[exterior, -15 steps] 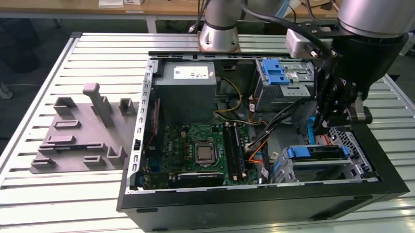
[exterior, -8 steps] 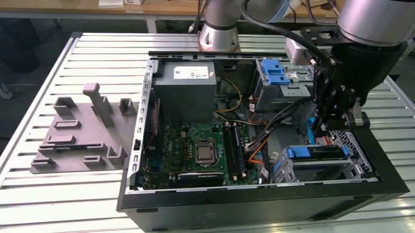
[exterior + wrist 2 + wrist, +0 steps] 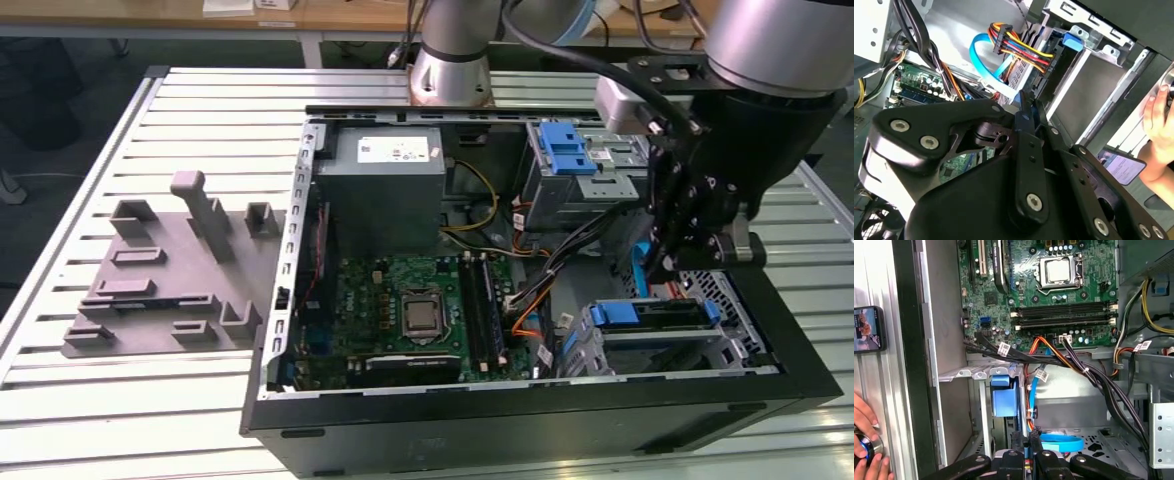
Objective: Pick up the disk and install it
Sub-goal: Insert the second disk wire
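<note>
hovering inside the open computer case (image 3: pixel 534 405), the claw (image 3: pixel 687 255) sits at the drive-bay end, above the lower bay whose blue latch (image 3: pixel 617 313) lies just below it. a flat blue cable forms a loop just beside the claw in the exterior view; in the second wrist view a thin dark edge (image 3: pixel 1026 112) sits between the fingers, which seem closed on it, though i cannot tell for sure that this is the disk. motherboard (image 3: pixel 414 310) lies well apart from the claw, across the case. orange and black cables (image 3: pixel 1064 357) run between the board and the bay near the claw. case rests on a slatted metal worktop (image 3: pixel 174 120). a hand (image 3: pixel 864 440) rests on a round knob, outside the case wall, with a phone (image 3: pixel 868 329) near it.
</note>
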### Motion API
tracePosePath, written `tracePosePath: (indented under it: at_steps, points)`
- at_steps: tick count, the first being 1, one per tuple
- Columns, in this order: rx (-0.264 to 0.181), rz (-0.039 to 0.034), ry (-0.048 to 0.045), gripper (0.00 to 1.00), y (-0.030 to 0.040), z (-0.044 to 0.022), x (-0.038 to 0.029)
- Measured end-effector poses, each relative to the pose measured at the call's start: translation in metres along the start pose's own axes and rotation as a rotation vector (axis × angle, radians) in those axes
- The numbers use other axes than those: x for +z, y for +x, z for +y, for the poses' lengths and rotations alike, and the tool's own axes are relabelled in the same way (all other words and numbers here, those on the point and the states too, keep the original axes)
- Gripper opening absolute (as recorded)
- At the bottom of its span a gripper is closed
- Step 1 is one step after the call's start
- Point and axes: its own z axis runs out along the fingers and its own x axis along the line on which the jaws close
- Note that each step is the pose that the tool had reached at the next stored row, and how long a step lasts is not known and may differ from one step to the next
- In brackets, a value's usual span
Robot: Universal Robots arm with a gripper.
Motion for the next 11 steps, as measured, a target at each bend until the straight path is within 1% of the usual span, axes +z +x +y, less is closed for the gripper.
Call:
tracePosePath:
  at_steps: [1,2,4,5,7,9,11]
  points:
    - [0.0,0.0003,-0.0037,0.16,0.0,-0.001,0.0005]
    - [0.0,0.0007,-0.0054,0.16,0.0002,-0.0017,0.0009]
    - [0.0,0.0007,-0.0059,0.16,0.0022,-0.0022,0.0022]
    - [0.0,0.0006,-0.0059,0.16,0.005,-0.0024,0.0038]
    - [0.0,0.0005,-0.0059,0.16,0.0082,-0.0026,0.0062]
    - [0.0,0.0003,-0.006,0.16,0.0098,-0.0026,0.009]
    - [-0.001,0.0006,-0.0061,0.16,0.01,-0.0032,0.0113]
